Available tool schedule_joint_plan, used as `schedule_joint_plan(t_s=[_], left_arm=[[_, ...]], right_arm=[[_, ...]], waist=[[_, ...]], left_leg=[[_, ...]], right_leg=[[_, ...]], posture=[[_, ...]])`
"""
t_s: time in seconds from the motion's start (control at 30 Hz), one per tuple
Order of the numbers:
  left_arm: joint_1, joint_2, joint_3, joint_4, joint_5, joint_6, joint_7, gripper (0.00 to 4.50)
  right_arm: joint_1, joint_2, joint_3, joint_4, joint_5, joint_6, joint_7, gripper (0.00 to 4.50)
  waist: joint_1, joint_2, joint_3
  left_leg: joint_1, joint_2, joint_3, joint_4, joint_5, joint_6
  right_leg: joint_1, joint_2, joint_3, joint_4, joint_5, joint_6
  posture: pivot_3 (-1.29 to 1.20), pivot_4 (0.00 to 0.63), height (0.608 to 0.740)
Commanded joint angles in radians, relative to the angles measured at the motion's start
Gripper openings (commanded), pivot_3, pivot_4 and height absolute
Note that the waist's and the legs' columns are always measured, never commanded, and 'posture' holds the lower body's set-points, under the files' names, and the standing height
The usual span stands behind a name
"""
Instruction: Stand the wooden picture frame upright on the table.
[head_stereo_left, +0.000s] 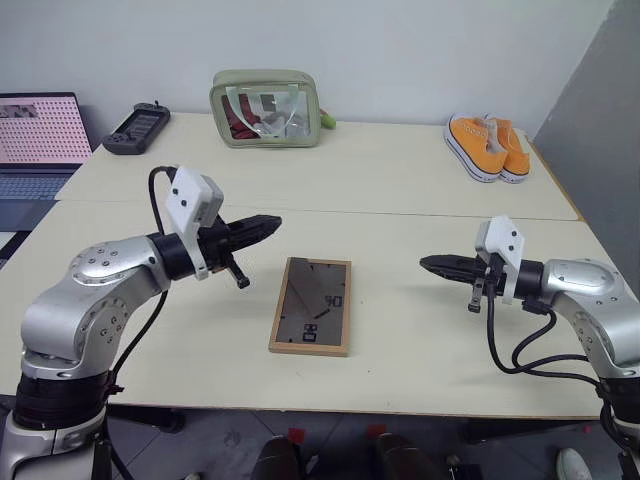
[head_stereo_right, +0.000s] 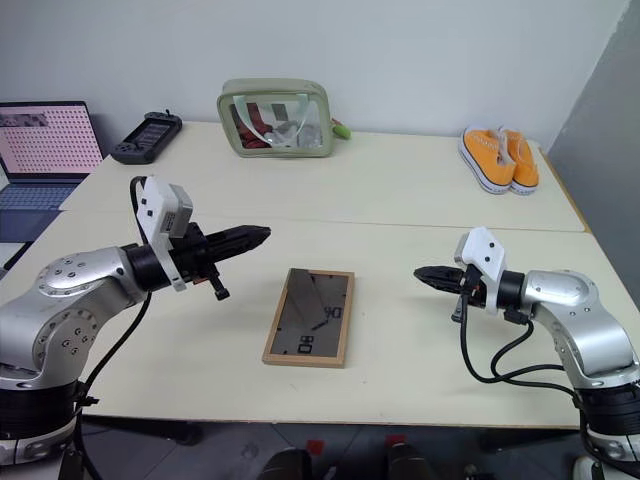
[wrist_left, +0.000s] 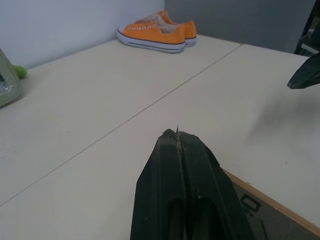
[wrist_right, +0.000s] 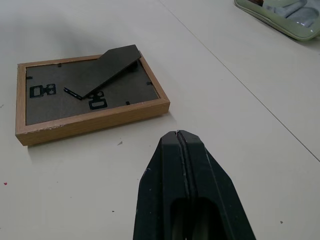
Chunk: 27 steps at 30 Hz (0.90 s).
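Observation:
The wooden picture frame (head_stereo_left: 311, 306) lies flat on the table (head_stereo_left: 400, 170), face down, its dark back up and the easel stand (wrist_right: 107, 67) partly raised. My left gripper (head_stereo_left: 268, 224) hovers shut above the table, just left of and behind the frame, pointing right. To the frame's right my right gripper (head_stereo_left: 428, 264) is also shut, pointing left toward it with a clear gap between them. Neither holds anything. In the right wrist view the frame (wrist_right: 90, 92) sits beyond the shut fingers (wrist_right: 182, 170); the left wrist view catches its corner (wrist_left: 270, 215).
A green pouch (head_stereo_left: 266, 108) stands at the back centre, orange sneakers (head_stereo_left: 487, 146) at the back right. A black game controller (head_stereo_left: 137, 128) and a laptop (head_stereo_left: 38, 150) sit at the back left. A seam (head_stereo_left: 400, 213) crosses the tabletop behind the frame.

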Motion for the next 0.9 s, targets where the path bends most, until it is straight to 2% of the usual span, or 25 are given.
schedule_joint_plan(t_s=[0.03, 0.5, 0.9], left_arm=[[-0.009, 0.011, 0.018, -0.013, -0.009, 0.028, 0.011, 0.01], [-0.006, 0.047, 0.016, -0.042, -0.028, 0.094, -0.012, 0.01], [0.069, 0.078, 0.051, -0.033, -0.002, 0.115, 0.02, 0.01]], right_arm=[[0.004, -0.002, -0.037, -0.051, 0.027, 0.016, -0.009, 0.0], [0.007, 0.015, -0.033, -0.043, 0.023, 0.019, -0.02, 0.0], [0.025, 0.048, -0.014, -0.04, 0.008, 0.014, -0.029, 0.0]], waist=[[0.0, 0.0, 0.0], [0.0, 0.0, 0.0], [-0.001, 0.0, 0.0]], left_leg=[[0.0, 0.0, 0.0, 0.0, 0.0, 0.0], [0.0, 0.0, -0.001, 0.001, 0.0, 0.0], [-0.001, 0.0, -0.002, 0.001, 0.0, 0.0]], right_leg=[[0.0, 0.0, 0.0, 0.0, 0.0, 0.0], [0.0, 0.0, -0.001, 0.001, 0.0, 0.0], [0.0, 0.0, -0.002, 0.001, 0.0, 0.0]], posture=[[0.0, 0.15, 0.74], [0.0, 0.15, 0.74], [0.0, 0.15, 0.74]])
